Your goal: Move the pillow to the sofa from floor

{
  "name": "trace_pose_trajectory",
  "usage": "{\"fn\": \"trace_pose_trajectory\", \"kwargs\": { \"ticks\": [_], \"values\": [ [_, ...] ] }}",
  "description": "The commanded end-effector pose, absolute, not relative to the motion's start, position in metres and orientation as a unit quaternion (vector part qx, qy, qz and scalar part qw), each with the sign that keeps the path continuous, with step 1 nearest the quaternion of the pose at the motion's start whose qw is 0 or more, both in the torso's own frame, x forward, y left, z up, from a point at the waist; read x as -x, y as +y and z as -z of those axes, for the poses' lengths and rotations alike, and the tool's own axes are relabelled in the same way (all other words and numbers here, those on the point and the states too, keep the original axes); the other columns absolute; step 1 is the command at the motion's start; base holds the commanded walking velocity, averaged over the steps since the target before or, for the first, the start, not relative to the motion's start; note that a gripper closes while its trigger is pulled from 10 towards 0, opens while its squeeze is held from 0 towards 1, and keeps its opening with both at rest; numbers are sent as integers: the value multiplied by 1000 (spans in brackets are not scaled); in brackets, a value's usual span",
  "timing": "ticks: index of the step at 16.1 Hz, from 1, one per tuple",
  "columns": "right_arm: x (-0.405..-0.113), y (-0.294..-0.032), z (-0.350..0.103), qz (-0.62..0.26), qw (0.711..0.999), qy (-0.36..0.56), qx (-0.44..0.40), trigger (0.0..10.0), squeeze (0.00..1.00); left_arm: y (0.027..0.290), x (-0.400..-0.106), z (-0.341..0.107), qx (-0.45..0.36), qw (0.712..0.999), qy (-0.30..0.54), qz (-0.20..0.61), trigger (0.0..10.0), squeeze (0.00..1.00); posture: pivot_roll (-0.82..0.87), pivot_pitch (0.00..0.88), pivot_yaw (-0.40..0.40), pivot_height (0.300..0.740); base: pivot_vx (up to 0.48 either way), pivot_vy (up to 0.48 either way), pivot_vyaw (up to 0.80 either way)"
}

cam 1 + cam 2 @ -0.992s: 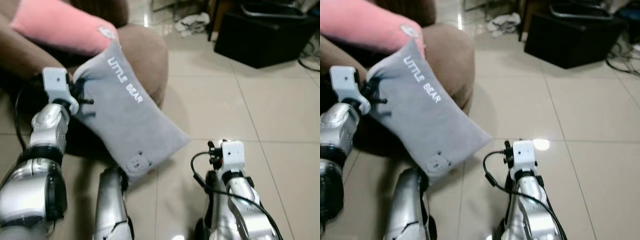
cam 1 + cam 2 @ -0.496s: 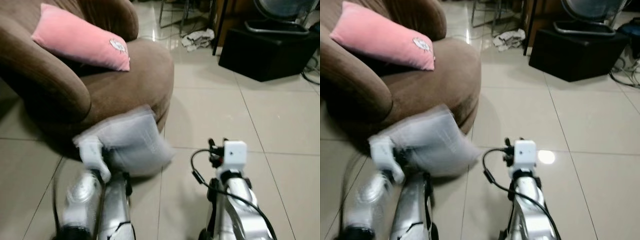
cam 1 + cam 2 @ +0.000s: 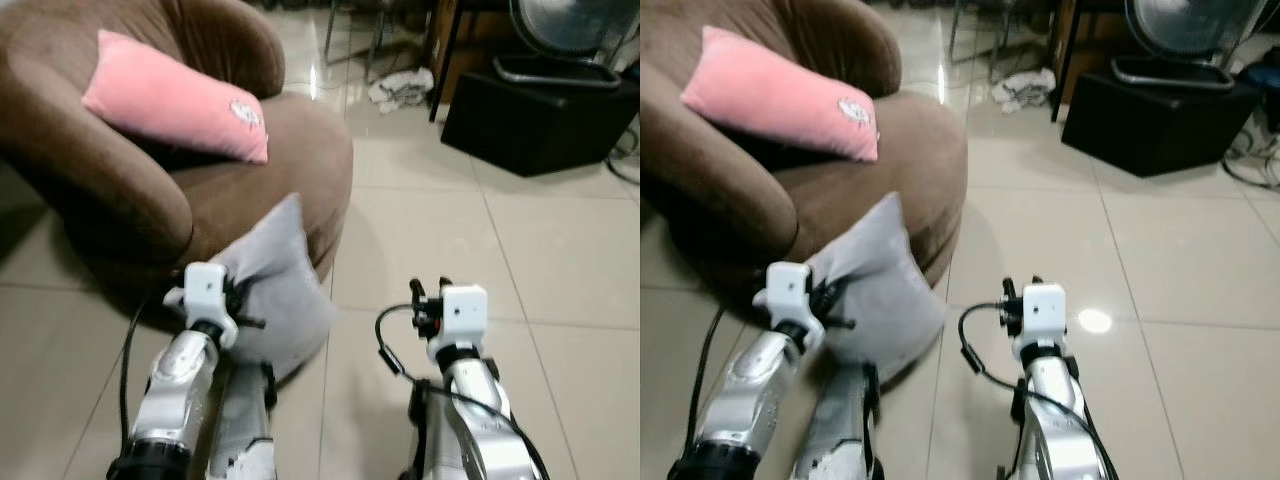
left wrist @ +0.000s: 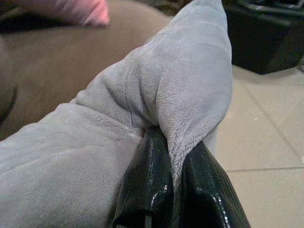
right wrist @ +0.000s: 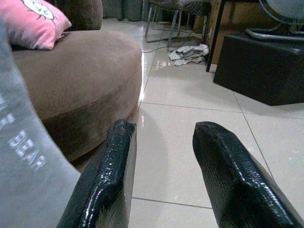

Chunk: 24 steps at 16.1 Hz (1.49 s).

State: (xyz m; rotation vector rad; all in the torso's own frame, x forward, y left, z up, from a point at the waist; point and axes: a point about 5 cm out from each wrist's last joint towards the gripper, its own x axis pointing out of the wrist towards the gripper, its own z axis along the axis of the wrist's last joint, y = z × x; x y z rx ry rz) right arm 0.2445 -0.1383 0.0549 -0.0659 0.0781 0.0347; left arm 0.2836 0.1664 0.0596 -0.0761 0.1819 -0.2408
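Left wrist view gives the clearest account of the grip: the left gripper (image 4: 173,190) has its jaws clamped on a pinched fold of the grey pillow (image 4: 156,109), the plush bunched up between the two black fingers (image 4: 147,185). In the left eye view that pillow (image 3: 275,290) sits in the lower middle of the frame, hanging from the left gripper (image 3: 240,305) just in front of the brown sofa (image 3: 230,185). It is near the sofa's front edge and below the level of the seat; whether its lower corner touches the floor (image 3: 450,230) I cannot tell. A pink pillow (image 3: 175,110) already lies on the seat, toward the upper left of the frame.

The right gripper (image 5: 164,156) is empty with its jaws apart, low in the lower right of the head views, pointing forward across the tiles with the sofa off to its left; a black box (image 3: 540,115) stands in the upper right, well apart.

I judge the step in hand to be the carry: the pillow is grasped but not yet delivered. The next move calls for raising the left arm until the pillow clears the seat's edge, reaching forward over the cushion, ideally on the bare part beside the pink pillow, and only then opening the jaws.
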Motion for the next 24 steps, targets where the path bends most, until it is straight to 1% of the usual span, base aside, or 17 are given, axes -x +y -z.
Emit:
{"fn": "trace_pose_trajectory", "kwargs": {
  "ticks": [1,5,7,9,11,13,15,16,17,18,19,20,22,24],
  "values": [
    [-241,-140,-49,-19,998,48,35,10000,0,164,-292,-83,26,989,47,135,0,0,50,0,48,618,0,0,0],
    [-240,-141,-49,-15,998,48,36,10000,0,159,-292,-88,20,988,51,146,0,0,50,0,47,658,0,0,0],
    [-238,-143,-49,-13,998,49,35,10000,0,166,-291,-82,8,989,60,134,0,0,51,0,43,678,0,0,0],
    [-238,-145,-50,-12,998,47,37,10000,0,173,-286,-74,15,991,70,114,0,0,46,0,33,693,0,0,0],
    [-239,-150,-54,-1,999,36,39,10000,0,177,-281,-71,19,994,58,94,0,0,49,0,24,713,0,0,0],
    [-243,-153,-64,4,999,16,42,10000,0,186,-276,-69,24,995,53,75,0,0,51,0,19,733,0,0,0],
    [-245,-156,-69,6,999,3,51,10000,0,191,-272,-73,30,996,32,79,0,0,53,0,17,740,0,0,0],
    [-246,-158,-68,8,999,3,52,10000,0,189,-266,-70,24,995,30,96,0,0,52,0,17,740,0,0,0],
    [-245,-158,-66,8,999,5,52,10000,0,187,-256,-57,26,993,56,105,0,0,50,0,19,740,0,0,0],
    [-244,-157,-64,7,999,7,53,10000,0,184,-247,-45,9,990,74,120,0,0,47,0,16,740,0,0,0],
    [-245,-157,-64,6,999,8,54,10000,0,183,-245,-42,3,989,77,124,0,0,49,0,16,740,0,0,0],
    [-244,-155,-62,3,998,10,56,10000,8,179,-239,-28,0,986,105,131,0,0,48,0,16,740,0,0,0],
    [-244,-154,-60,1,998,15,57,10000,8,176,-242,-25,3,986,109,129,0,0,47,0,14,740,0,0,0],
    [-245,-158,-49,10,996,44,71,10000,0,174,-259,-36,-12,988,86,127,0,0,46,0,13,740,0,0,0]
  ]
}}
